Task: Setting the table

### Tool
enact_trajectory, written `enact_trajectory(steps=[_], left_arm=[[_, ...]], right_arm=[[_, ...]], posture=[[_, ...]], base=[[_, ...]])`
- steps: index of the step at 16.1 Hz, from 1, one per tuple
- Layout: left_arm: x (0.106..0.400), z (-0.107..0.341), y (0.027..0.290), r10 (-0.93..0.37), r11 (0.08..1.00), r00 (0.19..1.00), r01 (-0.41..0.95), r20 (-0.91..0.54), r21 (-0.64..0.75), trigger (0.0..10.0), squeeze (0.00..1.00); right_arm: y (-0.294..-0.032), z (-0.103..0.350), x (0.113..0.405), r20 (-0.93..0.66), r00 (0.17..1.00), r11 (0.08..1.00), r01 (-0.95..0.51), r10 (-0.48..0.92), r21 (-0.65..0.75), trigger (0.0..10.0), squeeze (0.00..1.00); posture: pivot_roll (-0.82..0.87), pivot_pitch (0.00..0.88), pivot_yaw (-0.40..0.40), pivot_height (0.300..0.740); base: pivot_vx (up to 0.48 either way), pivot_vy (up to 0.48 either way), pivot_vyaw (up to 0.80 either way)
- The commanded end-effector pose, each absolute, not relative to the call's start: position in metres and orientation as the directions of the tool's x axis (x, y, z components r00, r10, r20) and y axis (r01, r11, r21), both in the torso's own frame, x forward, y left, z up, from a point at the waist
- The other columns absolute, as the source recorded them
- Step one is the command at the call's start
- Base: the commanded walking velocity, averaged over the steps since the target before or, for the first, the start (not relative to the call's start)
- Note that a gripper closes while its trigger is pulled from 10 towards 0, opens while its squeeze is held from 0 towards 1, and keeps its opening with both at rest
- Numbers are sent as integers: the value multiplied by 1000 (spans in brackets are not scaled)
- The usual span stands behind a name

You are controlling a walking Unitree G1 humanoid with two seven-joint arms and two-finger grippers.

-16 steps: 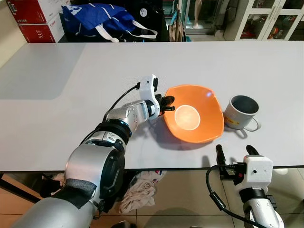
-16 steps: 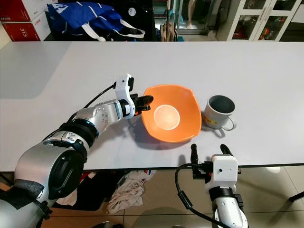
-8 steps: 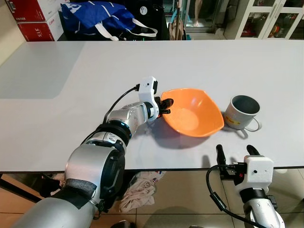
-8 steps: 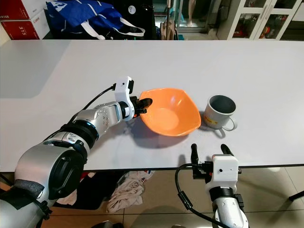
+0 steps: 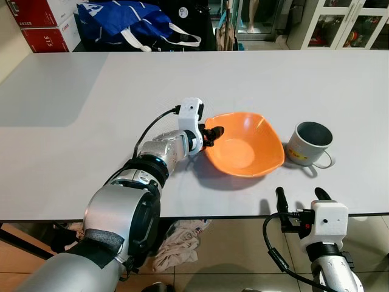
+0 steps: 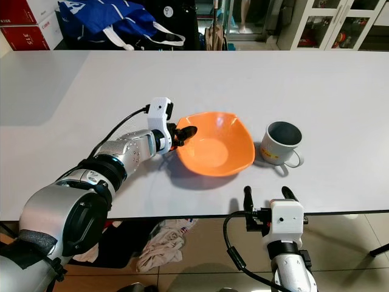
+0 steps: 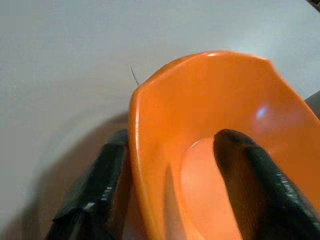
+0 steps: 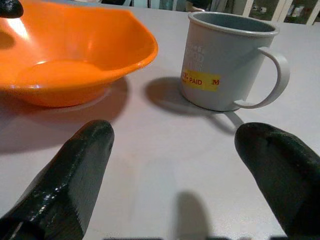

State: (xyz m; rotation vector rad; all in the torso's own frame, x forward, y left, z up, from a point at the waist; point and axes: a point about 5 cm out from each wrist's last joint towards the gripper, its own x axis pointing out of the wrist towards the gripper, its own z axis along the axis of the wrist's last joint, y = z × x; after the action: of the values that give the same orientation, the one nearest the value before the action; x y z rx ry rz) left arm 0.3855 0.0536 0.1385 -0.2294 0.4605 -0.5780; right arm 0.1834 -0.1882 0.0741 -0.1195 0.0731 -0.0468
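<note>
home dining area | white table | glass cabinets | blue bag

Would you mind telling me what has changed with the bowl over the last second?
The orange bowl, tipped steeply toward the camera a second ago, has been levelled out by the left gripper and now sits nearly flat on the table. The jaws are open around its rim. The grey mug and the right gripper, open at the table edge, have not moved.

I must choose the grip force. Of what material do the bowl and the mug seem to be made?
Bowl: probably plastic or melamine; its even orange wall is thin, with soft glossy highlights. Mug: grey and matte with a thin rim, perhaps plastic or enamelled metal; the look leaves it open.
</note>
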Motion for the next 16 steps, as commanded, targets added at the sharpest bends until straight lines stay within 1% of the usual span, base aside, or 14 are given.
enact_trajectory(steps=[1,13,14,16], left_arm=[[385,137,52,-573,818,736,486,-361,-308,10000,1000],[385,140,47,-580,814,736,512,-349,-273,10000,1000],[385,141,48,-579,815,740,515,-344,-265,10000,0],[389,146,52,-565,825,759,507,-323,-251,10000,0]], right_arm=[[-188,77,183,-66,996,991,44,-53,-125,10000,0],[-187,77,182,-67,996,991,50,-59,-126,10000,0],[-187,77,182,-67,996,991,51,-60,-126,10000,0],[-187,76,182,-68,996,991,49,-58,-126,10000,0]], posture=[[-235,39,50,740],[-242,39,58,740],[-243,35,59,740],[-243,35,59,740]], base=[[0,0,0],[0,0,0],[0,0,0],[0,0,0]])
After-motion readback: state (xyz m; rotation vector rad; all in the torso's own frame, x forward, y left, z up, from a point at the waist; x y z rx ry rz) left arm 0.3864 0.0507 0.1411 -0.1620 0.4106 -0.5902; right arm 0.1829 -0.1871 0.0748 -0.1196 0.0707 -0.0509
